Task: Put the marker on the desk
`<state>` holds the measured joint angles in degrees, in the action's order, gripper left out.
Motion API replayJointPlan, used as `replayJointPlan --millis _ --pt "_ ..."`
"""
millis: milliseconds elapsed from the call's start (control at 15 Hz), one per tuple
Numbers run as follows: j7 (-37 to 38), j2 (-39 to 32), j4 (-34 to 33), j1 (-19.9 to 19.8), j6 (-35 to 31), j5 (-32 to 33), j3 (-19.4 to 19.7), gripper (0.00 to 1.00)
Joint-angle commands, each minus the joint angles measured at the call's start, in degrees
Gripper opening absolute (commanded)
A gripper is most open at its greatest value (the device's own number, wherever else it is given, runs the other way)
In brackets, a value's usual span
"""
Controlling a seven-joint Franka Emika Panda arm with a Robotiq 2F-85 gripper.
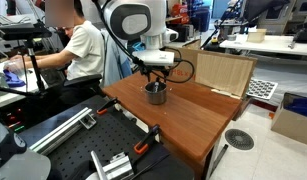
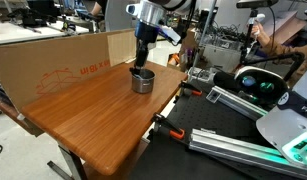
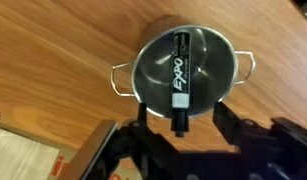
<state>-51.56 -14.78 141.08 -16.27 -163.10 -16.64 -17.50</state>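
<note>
The marker [image 3: 179, 80], black with white "EXPO" lettering, rests in the small metal pot [image 3: 218, 55] with its near end sticking out over the rim towards my gripper. The pot stands on the reddish-brown desk [image 3: 63, 60]. My gripper [image 3: 181, 120] hangs just above the pot with its fingers spread on either side of the marker's near end, not touching it. In both exterior views the gripper [image 1: 155, 82] [image 2: 143, 62] is straight over the pot [image 1: 155, 96] [image 2: 142, 82] near the desk's [image 1: 193, 120] [image 2: 93, 120] far part. The marker's dark end shows there.
A cardboard sheet [image 1: 225, 72] [image 2: 63, 62] stands along one edge of the desk. A black metal workbench with rails [image 1: 83, 140] [image 2: 233, 130] adjoins the desk. A seated person [image 1: 78, 50] is beyond the workbench. A cardboard box [image 1: 293, 120] sits on the floor.
</note>
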Motion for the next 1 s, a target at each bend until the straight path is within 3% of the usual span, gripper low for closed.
replayJointPlan --millis 0,400,933 --pt "-3.74 -0.77 -1.14 -1.04 0.77 -3.15 -0.59 0.42" --pt "-3.09 -2.04 -2.51 -0.32 1.87 -1.67 0.60 0.01" --pt "-1.93 -2.83 -4.42 1.28 4.18 -0.25 2.55 0.05"
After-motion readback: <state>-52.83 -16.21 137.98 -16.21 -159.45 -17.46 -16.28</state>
